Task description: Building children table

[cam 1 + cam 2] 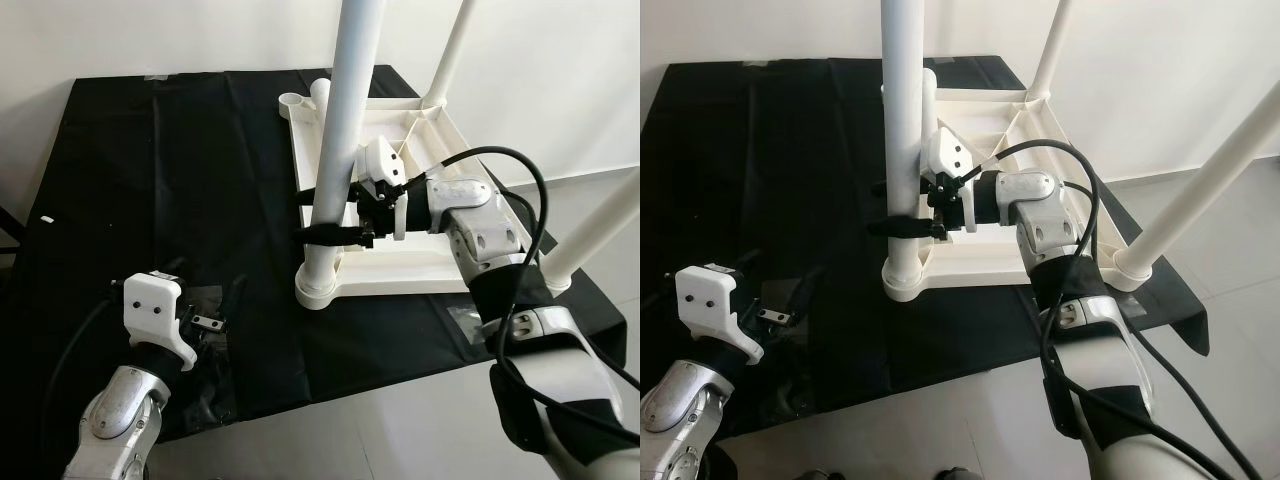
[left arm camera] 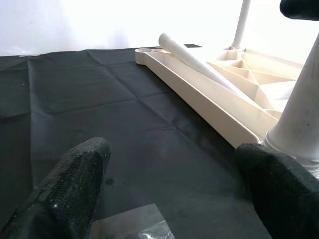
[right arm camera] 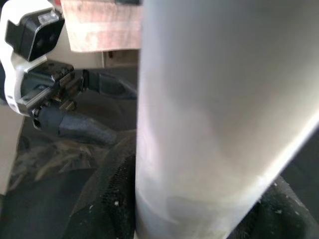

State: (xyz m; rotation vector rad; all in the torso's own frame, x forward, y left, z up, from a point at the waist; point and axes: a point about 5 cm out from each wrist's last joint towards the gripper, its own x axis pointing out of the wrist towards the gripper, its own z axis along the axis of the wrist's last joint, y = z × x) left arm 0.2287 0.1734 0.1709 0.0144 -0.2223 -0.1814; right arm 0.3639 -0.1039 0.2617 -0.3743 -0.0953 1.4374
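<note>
Right claw clamps upright table leg; left claw hovers, fingers wide.

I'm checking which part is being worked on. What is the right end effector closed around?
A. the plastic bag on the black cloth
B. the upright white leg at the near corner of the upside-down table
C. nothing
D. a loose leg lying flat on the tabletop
B: the right end effector has its black fingers on either side of the upright white leg just above its socket.
</note>
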